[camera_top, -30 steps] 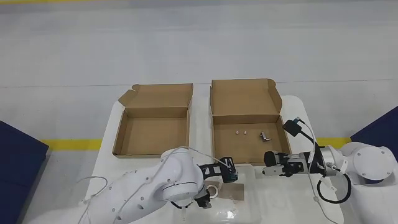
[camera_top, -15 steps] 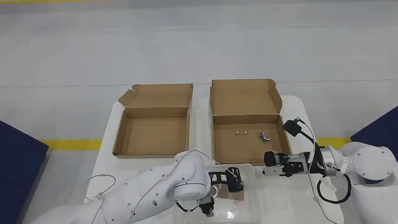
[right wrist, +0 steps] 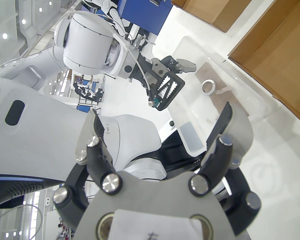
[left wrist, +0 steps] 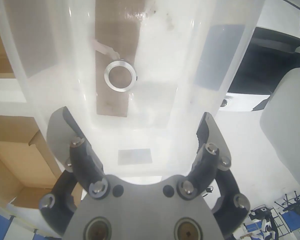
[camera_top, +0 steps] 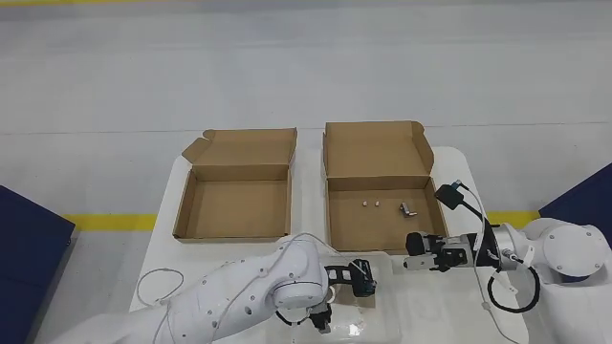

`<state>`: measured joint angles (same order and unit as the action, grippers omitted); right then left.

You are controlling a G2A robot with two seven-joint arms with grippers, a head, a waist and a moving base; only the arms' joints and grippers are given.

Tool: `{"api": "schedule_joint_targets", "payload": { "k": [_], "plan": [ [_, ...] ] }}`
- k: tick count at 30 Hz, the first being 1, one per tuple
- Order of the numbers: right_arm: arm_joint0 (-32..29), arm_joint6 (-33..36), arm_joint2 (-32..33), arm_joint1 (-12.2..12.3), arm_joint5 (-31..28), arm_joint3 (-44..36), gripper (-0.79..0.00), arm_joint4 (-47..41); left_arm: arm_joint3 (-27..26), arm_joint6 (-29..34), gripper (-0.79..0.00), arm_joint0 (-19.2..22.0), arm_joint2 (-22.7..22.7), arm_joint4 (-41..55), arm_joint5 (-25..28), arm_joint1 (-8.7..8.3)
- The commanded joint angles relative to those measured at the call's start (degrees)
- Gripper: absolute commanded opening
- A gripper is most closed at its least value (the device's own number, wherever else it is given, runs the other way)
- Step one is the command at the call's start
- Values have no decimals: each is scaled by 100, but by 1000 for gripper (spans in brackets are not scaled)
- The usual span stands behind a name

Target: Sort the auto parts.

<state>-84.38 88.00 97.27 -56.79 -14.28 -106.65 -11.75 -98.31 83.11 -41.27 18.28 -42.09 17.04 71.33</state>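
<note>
Silvery metal, the ring (left wrist: 120,76) lies flat on a brown cardboard strip (left wrist: 117,21) on the floor of the clear plastic bin (left wrist: 240,38). The bin stands at the near edge of the white table (camera_top: 454,167), in front of two open cardboard boxes. The left gripper (left wrist: 132,117) hangs over the bin with its fingers spread wide; the ring sits ahead of the gap between them, untouched. That stance suits a descent to straddle the ring across its outer edge, which looks like the step in hand. The right gripper (right wrist: 160,112), likewise spread and holding nothing, waits just beside the bin's end on the robot's right, probably parked there so the arms do not crowd each other. The right-hand box (camera_top: 378,153) already holds a small metal bracket (camera_top: 408,209) and two tiny pale pieces (camera_top: 372,203); the left-hand box (camera_top: 234,208) stands open beside it. Which box the ring belongs in cannot be told.
</note>
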Motion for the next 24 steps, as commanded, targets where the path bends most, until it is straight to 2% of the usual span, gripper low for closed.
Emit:
{"api": "schedule_joint_targets", "payload": {
  "k": [1,2,3,6,8,11,13,14,24],
  "plan": [
    [0,0,0,0,0,0,0,0,169,-18,-25,58,-77,21,-3,88],
    [0,0,0,0,0,0,0,0,245,-4,-43,84,-111,24,-15,127],
    [0,0,0,0,0,0,0,0,320,9,-117,109,-136,17,-56,164],
    [0,0,0,0,0,0,0,0,511,3,-163,157,-208,22,-110,267],
    [0,0,0,0,0,0,0,0,625,1,-323,179,-260,15,-101,328],
    [0,0,0,0,0,0,0,0,771,-12,-394,212,-320,-34,-117,413],
    [0,0,0,0,0,0,0,0,844,-6,-357,232,-377,-142,-152,468],
    [0,0,0,0,0,0,0,0,886,-22,-394,237,-402,-201,-163,495],
    [0,0,0,0,0,0,0,0,1126,-310,-480,185,-594,-855,-130,682]
  ]
}}
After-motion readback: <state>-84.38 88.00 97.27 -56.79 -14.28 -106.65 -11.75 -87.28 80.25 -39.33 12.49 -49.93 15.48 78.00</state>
